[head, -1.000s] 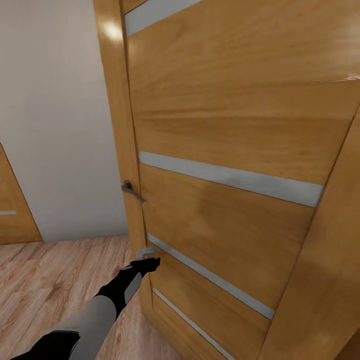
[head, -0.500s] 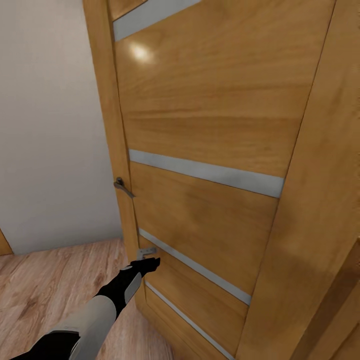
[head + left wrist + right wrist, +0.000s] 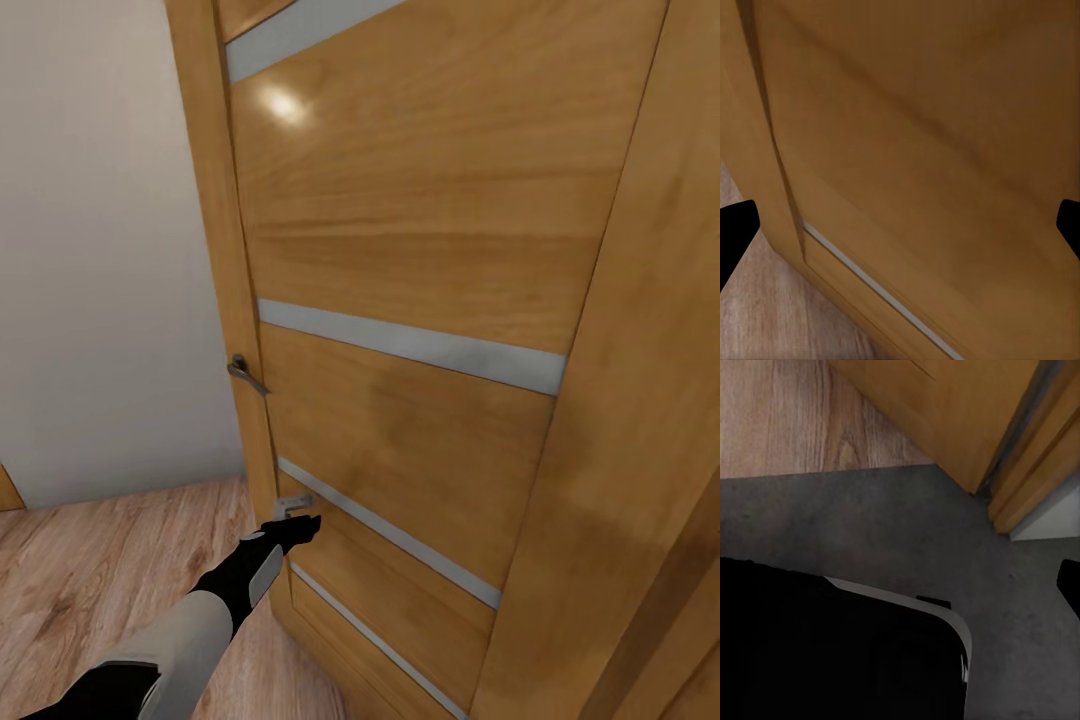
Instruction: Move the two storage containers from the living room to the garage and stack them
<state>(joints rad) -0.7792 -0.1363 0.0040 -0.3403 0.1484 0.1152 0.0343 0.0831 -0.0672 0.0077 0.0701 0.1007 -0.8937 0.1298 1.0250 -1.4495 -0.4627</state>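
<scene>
L gripper, fingers spread wide and empty, is hovering at the wooden door lower-centre frame, R gripper state can't tell, no bins in sight; risk: arm jamming against door, base clipping the frame.

Light wood plank floor fills the lower left of the head view, its boards running at a slant toward the beige wall that meets it along a pale line across the left side. The wooden door stands on it, its lower edge cutting diagonally from centre to bottom. In the right wrist view the planks occupy the upper left and give way along a straight seam to dark grey, speckled concrete floor across the middle; the door's foot stands at that seam in the upper right.
</scene>
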